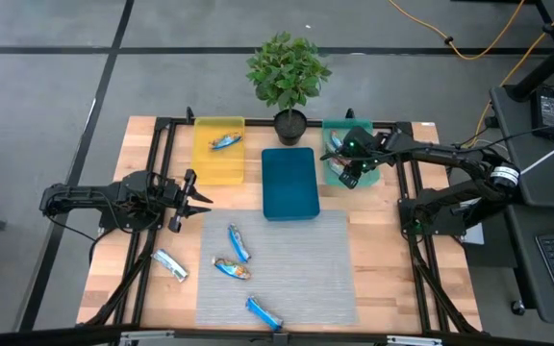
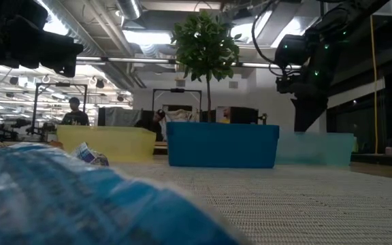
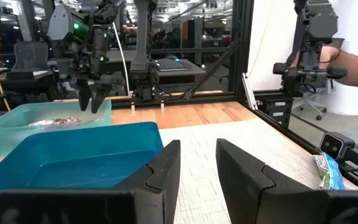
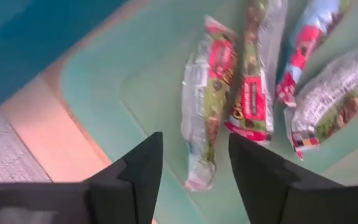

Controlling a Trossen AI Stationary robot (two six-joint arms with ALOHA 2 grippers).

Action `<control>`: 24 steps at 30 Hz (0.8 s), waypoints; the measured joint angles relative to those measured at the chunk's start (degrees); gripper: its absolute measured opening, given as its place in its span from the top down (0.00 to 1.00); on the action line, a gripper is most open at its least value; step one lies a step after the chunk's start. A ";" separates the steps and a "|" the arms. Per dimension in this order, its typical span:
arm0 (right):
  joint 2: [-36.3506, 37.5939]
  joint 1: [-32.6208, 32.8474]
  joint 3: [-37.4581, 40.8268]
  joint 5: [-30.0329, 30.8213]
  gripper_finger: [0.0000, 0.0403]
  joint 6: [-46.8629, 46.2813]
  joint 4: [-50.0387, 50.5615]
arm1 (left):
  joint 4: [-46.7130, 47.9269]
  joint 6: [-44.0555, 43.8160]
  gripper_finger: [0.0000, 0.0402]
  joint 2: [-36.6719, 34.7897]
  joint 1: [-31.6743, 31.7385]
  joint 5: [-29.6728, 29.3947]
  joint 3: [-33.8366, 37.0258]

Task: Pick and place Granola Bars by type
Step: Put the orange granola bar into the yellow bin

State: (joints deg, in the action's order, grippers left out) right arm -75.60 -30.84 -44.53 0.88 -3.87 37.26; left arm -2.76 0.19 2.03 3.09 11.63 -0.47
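Observation:
My right gripper (image 1: 350, 169) hangs open over the teal tray (image 1: 333, 135), its fingers pointing down above several red-and-green wrapped bars (image 4: 205, 99) lying flat on the tray floor; it touches none of them. My left gripper (image 1: 192, 200) waits open and level at the mat's left edge, facing the blue tray (image 3: 73, 155). On the grey mat (image 1: 306, 279) lie a blue bar (image 1: 238, 242), a multicoloured bar (image 1: 232, 268) and another blue bar (image 1: 264, 312). A silvery-white bar (image 1: 170, 264) lies on the wood. One bar (image 1: 224, 141) lies in the yellow tray (image 1: 205, 163).
A potted plant (image 1: 289, 82) stands at the far edge between the yellow and teal trays. The blue tray (image 1: 289, 183) holds nothing that I can see. A black frame (image 1: 162, 144) runs around the table. People show in the room behind (image 2: 73, 109).

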 joint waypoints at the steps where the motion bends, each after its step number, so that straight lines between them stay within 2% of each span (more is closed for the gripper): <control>1: 0.28 0.60 0.00 0.05 0.54 0.38 -0.37 | 0.00 0.00 0.76 -0.01 0.00 -0.01 0.00; 5: 2.54 3.93 0.00 -2.02 0.56 2.61 -3.24 | 0.00 0.00 0.76 -0.01 0.02 0.01 0.00; 8: 5.49 7.16 0.00 -6.15 0.60 3.01 -6.73 | 0.00 0.00 0.77 -0.01 0.00 0.01 0.00; 15: 15.16 17.00 -0.02 -14.06 0.82 3.21 -13.06 | 0.01 0.00 0.76 0.00 0.02 -0.01 -0.01; 19: 21.09 23.49 -0.02 -14.15 0.97 5.86 -14.46 | 0.01 0.00 0.76 0.01 0.00 0.01 0.00; 24: 26.32 31.68 -0.04 -10.18 0.98 9.53 -18.62 | 0.00 0.00 0.77 -0.01 0.01 0.00 0.00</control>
State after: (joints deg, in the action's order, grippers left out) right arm -49.28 0.85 -44.58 -9.30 5.66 18.63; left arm -2.76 0.19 2.02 3.10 11.63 -0.47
